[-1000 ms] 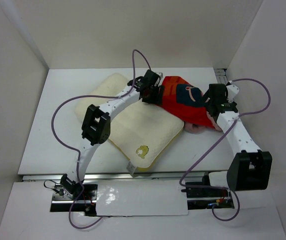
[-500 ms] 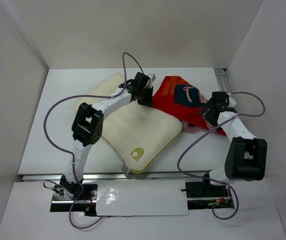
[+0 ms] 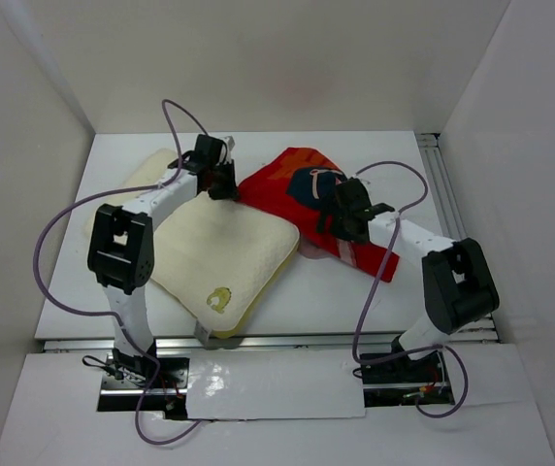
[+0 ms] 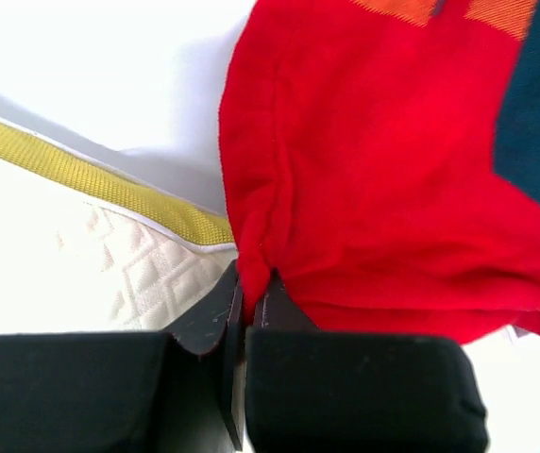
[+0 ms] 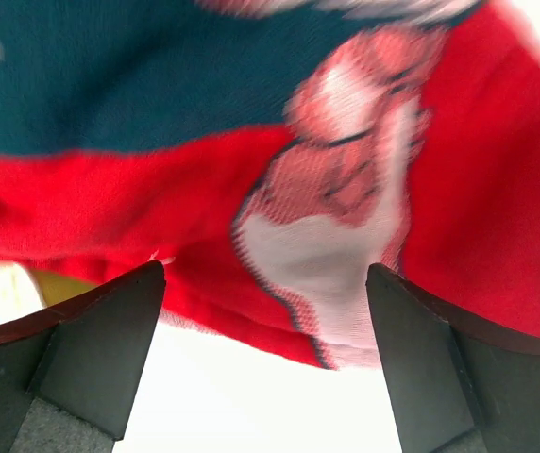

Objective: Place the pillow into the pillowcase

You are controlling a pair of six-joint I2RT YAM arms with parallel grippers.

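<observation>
The cream pillow (image 3: 214, 248) lies flat at the centre left, its yellow emblem (image 3: 220, 296) near the front corner. The red pillowcase (image 3: 287, 189) lies crumpled at its right, overlapping the pillow's right edge. My left gripper (image 3: 231, 184) is shut on a pinch of the pillowcase's red edge (image 4: 254, 274), right above the pillow's yellow piping (image 4: 91, 175). My right gripper (image 3: 341, 221) is open, its fingers (image 5: 100, 349) spread wide just in front of the pillowcase's printed part (image 5: 336, 189), holding nothing.
White walls enclose the table on the left, back and right. A metal rail (image 3: 438, 175) runs along the right edge. Purple cables loop from both arms over the table.
Both arms have swung left. The left gripper has dragged the pillowcase edge and the pillow leftward. The right gripper has moved left along the pillowcase's front.
</observation>
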